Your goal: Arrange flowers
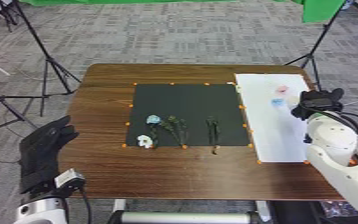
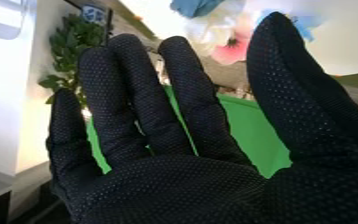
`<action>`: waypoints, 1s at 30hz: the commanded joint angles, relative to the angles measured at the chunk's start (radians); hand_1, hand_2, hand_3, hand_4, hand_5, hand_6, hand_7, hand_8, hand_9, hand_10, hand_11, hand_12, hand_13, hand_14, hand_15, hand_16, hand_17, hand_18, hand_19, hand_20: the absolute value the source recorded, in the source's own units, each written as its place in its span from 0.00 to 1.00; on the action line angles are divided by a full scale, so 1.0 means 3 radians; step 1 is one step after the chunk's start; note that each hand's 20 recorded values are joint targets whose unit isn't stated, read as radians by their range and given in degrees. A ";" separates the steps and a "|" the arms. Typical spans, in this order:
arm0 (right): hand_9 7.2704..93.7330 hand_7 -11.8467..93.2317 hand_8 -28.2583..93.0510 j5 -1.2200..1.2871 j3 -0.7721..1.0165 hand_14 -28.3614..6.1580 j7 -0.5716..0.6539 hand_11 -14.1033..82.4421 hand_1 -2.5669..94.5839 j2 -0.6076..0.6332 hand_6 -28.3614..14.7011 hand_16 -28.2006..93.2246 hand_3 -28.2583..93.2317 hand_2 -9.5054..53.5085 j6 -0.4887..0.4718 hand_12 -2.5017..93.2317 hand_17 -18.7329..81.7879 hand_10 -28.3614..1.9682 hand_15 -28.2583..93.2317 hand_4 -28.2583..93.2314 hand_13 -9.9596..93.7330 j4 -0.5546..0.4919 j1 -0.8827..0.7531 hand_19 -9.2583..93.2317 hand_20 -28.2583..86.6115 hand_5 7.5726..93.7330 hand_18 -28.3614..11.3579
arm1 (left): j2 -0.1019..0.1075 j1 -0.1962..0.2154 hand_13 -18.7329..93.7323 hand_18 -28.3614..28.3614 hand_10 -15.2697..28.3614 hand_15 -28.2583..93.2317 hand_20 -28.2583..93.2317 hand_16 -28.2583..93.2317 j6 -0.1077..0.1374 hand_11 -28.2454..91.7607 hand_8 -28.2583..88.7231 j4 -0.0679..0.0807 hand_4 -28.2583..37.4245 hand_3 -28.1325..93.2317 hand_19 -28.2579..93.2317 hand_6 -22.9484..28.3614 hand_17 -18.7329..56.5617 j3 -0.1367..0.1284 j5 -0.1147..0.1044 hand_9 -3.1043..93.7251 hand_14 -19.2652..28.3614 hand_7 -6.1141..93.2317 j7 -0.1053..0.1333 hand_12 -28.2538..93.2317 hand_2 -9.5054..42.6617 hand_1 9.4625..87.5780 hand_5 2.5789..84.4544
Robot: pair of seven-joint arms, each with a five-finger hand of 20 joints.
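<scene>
You are viewing: table (image 1: 175, 175), one; black mat (image 1: 175, 100), one, bearing blue bloom (image 1: 153, 119), one, white bloom (image 1: 145, 141), one; white sheet (image 1: 278, 135), one.

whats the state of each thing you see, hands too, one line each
left hand: closed
right hand: open, empty
black mat: spread flat
blue flower: lying on the mat
white flower: lying by the mat's near left corner
white sheet: flat
</scene>
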 commanded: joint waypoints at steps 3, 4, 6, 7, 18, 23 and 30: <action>0.55 0.31 0.13 0.0082 -0.0052 0.04 0.0012 0.43 0.34 -0.0123 0.50 0.35 0.94 0.03 -0.0090 0.20 0.14 0.26 0.81 0.00 0.39 0.0130 0.0081 0.67 0.51 0.53 0.00 | -0.0054 -0.0008 0.46 0.93 0.92 0.93 0.61 0.04 -0.0053 0.66 0.16 0.0012 0.20 0.91 0.68 0.78 0.20 0.0002 0.0057 0.47 1.00 0.26 -0.0058 0.34 0.28 0.25 0.62; 0.55 0.30 0.13 0.0096 -0.0040 0.04 0.0011 0.43 0.34 -0.0133 0.50 0.35 0.94 0.03 -0.0105 0.20 0.14 0.27 0.81 0.01 0.39 0.0137 0.0074 0.67 0.51 0.53 0.00 | -0.0031 -0.0020 0.46 0.93 0.92 0.93 0.61 0.04 -0.0038 0.66 0.16 0.0015 0.20 0.91 0.68 0.78 0.20 0.0013 0.0025 0.47 1.00 0.26 -0.0035 0.34 0.28 0.25 0.62; 0.55 0.30 0.13 0.0145 -0.0039 0.05 0.0030 0.44 0.34 -0.0147 0.50 0.35 0.94 0.03 -0.0103 0.20 0.14 0.27 0.82 0.00 0.39 0.0154 0.0072 0.67 0.51 0.53 0.00 | -0.0019 -0.0022 0.46 0.93 0.92 0.93 0.61 0.04 -0.0031 0.66 0.16 0.0015 0.20 0.91 0.68 0.78 0.20 0.0017 0.0023 0.47 1.00 0.26 -0.0029 0.34 0.28 0.25 0.62; 0.55 0.30 0.13 0.0164 -0.0050 0.05 0.0045 0.44 0.34 -0.0143 0.49 0.35 0.94 0.03 -0.0094 0.20 0.14 0.28 0.82 0.00 0.40 0.0162 0.0074 0.67 0.51 0.54 0.00 | -0.0031 -0.0027 0.46 0.93 0.92 0.93 0.61 0.04 -0.0038 0.66 0.16 0.0017 0.20 0.91 0.68 0.78 0.20 0.0017 0.0028 0.47 1.00 0.26 -0.0032 0.34 0.28 0.25 0.62; 0.67 0.32 0.12 0.0164 -0.0136 0.21 0.0145 0.47 0.45 -0.0131 0.56 0.36 0.94 0.00 0.0065 0.20 0.17 0.40 0.83 0.00 0.51 0.0271 0.0092 0.69 0.50 0.60 0.00 | -0.0037 -0.0035 0.46 0.93 0.92 0.93 0.61 0.04 -0.0052 0.66 0.16 0.0019 0.20 0.91 0.68 0.78 0.20 0.0011 0.0040 0.47 1.00 0.26 -0.0051 0.34 0.28 0.25 0.62; 0.84 0.35 0.20 0.0130 -0.0281 0.45 0.0223 0.31 0.56 -0.0071 0.59 0.46 0.87 0.00 0.0304 0.37 0.21 0.63 0.79 0.00 0.59 0.0344 0.0145 0.73 0.48 0.67 0.02 | -0.0024 -0.0028 0.46 0.93 0.92 0.93 0.61 0.04 -0.0039 0.66 0.16 0.0017 0.20 0.91 0.68 0.78 0.20 0.0021 0.0017 0.47 1.00 0.26 -0.0020 0.34 0.28 0.25 0.62; 0.93 0.44 0.26 0.0092 -0.0419 0.65 0.0247 0.33 0.61 0.0012 0.67 0.53 0.86 0.00 0.0652 0.42 0.26 0.78 0.76 0.00 0.68 0.0382 0.0216 0.75 0.47 0.80 0.09 | -0.0047 -0.0040 0.46 0.92 0.92 0.93 0.61 0.04 -0.0034 0.66 0.16 0.0019 0.20 0.92 0.68 0.78 0.20 0.0024 0.0031 0.47 1.00 0.26 -0.0019 0.34 0.28 0.25 0.62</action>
